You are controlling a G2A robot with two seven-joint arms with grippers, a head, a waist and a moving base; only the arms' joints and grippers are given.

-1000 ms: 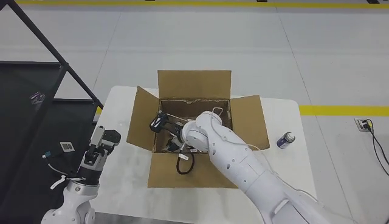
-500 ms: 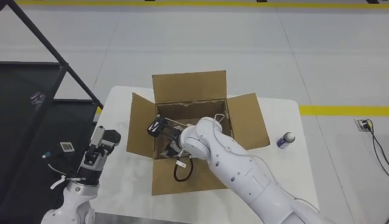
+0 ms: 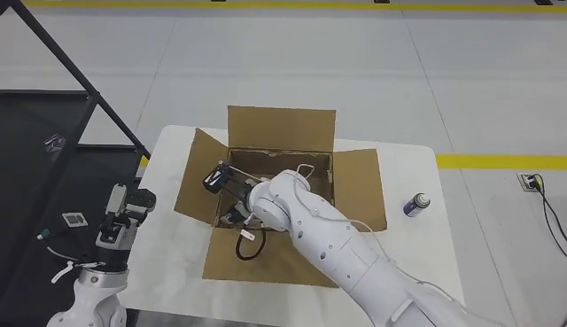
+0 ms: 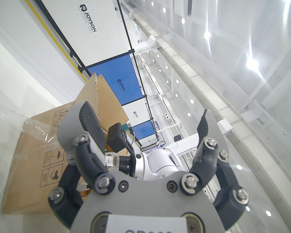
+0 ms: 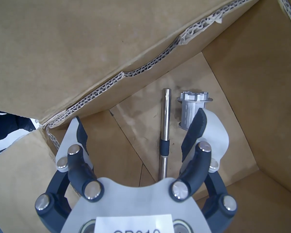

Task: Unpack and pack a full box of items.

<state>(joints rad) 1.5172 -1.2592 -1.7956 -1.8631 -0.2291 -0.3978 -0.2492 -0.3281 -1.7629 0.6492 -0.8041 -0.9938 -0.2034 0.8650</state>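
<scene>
An open cardboard box (image 3: 282, 128) stands in the middle of the white table (image 3: 173, 269), all flaps spread out. My right arm (image 3: 292, 207) goes down into its left half. There my right gripper (image 5: 140, 124) hangs open above the box floor, holding nothing. Below it lie a shiny metal rod (image 5: 165, 120) with a dark band and a grey flanged spool (image 5: 192, 105), side by side. The rod runs between the fingers; the spool sits by one fingertip (image 5: 198, 122). My left gripper (image 4: 145, 115) is open and empty, pointing upward beside the box (image 4: 31, 151), off the table's left edge (image 3: 124, 214).
A small dark spray can (image 3: 417, 205) stands on the table right of the box. A black frame and dark panel (image 3: 53, 141) stand left of the table. The box's near flap (image 3: 266, 260) lies flat towards the front edge.
My right arm has swung left inside the box, and the box has shifted and twisted slightly with it. My left gripper has drawn back to the left, away from the table.
</scene>
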